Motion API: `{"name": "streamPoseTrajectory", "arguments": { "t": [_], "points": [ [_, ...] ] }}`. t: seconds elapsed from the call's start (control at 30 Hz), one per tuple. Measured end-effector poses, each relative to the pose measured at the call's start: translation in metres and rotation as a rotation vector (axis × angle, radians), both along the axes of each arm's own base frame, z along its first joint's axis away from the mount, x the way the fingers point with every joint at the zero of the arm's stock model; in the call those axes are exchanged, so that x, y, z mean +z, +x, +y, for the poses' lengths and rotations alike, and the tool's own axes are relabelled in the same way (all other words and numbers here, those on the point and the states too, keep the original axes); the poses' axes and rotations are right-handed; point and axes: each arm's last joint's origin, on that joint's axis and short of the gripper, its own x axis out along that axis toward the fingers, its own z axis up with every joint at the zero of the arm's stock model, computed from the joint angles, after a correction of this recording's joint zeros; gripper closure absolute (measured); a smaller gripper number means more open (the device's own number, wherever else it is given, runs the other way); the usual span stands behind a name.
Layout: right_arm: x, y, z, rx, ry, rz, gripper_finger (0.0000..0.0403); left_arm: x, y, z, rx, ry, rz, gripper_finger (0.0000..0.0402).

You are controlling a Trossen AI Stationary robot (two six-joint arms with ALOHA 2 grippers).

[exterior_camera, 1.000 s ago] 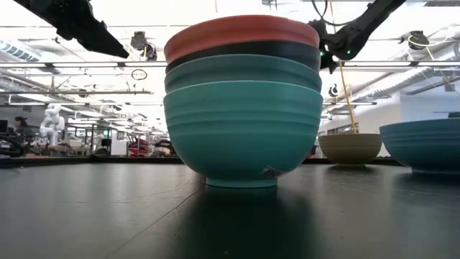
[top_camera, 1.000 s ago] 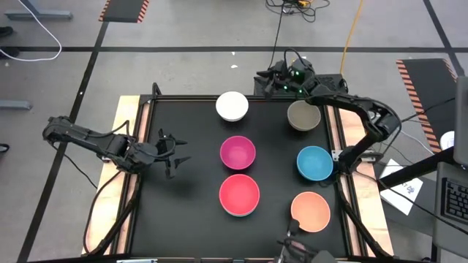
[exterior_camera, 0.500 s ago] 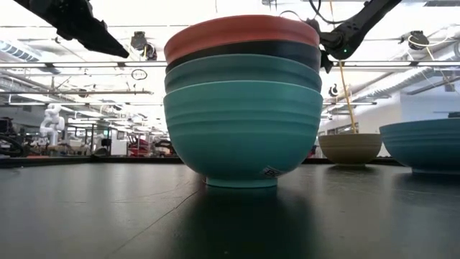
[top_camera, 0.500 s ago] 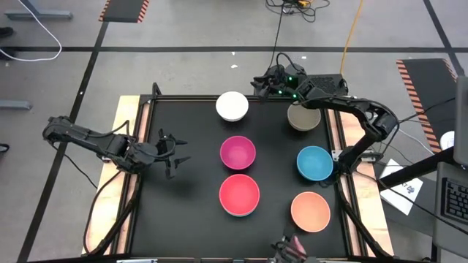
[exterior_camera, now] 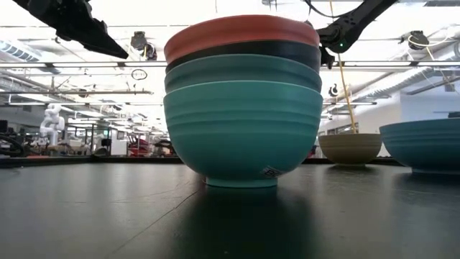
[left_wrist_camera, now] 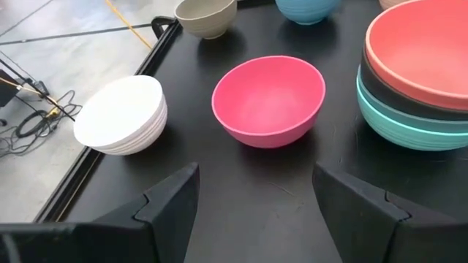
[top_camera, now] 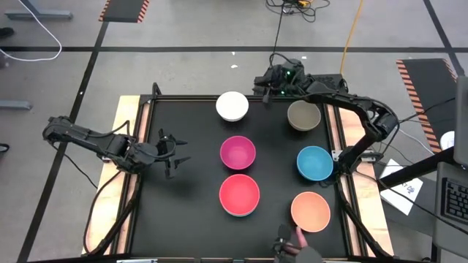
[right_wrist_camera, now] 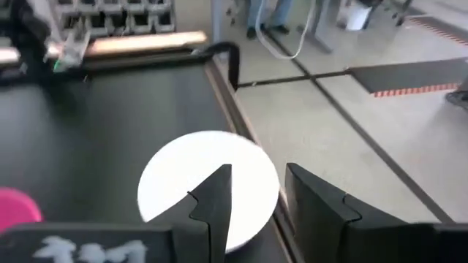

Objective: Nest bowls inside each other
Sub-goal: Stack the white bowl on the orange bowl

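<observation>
- Two arms: right gripper (top_camera: 265, 89) has moved from above the grey-brown bowl (top_camera: 303, 115) toward the white bowl (top_camera: 232, 106), fingers partly apart, empty.
- Left gripper (top_camera: 178, 151) stays put, open, empty.

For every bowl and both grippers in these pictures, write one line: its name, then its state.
red bowl: top of a nested stack
white bowl: alone, upright
magenta bowl: alone, upright
grey-brown bowl: alone, upright
blue bowl: alone, upright
peach-orange bowl: alone, upright
left gripper: open, empty
right gripper: open, near the white bowl
</observation>
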Motion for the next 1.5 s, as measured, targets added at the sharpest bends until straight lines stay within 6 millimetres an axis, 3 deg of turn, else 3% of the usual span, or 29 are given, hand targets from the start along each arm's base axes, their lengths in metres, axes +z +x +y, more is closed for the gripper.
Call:
{"name": "streamPoseTrajectory", "arguments": {
  "t": [0.2, 0.43, 0.7, 0.97, 1.2, 1.5],
  "points": [
    [-0.006, -0.001, -0.001, 0.164, 0.026, -0.017, 0.0285, 0.001, 0.000, 0.000, -0.001, 0.005, -0.006, 0.0133],
    [-0.023, 0.019, -0.010, 0.249, 0.043, 0.104, 0.0285, 0.001, 0.000, 0.000, 0.000, 0.004, -0.006, 0.0133],
    [-0.004, 0.052, -0.026, 0.313, 0.094, 0.337, 0.0285, -0.002, -0.001, 0.000, -0.003, 0.002, 0.022, 0.0133],
    [0.019, 0.051, -0.009, 0.431, -0.069, 0.448, 0.0284, -0.005, -0.004, 0.000, 0.006, -0.034, 0.058, 0.0133],
    [0.009, 0.062, 0.000, 0.433, -0.197, 0.591, 0.0284, -0.006, -0.004, 0.000, 0.012, -0.046, 0.055, 0.0133],
    [0.006, 0.063, -0.010, 0.440, -0.189, 0.522, 0.0284, -0.005, -0.003, 0.000, 0.009, -0.036, 0.051, 0.0133]
  ]
}}
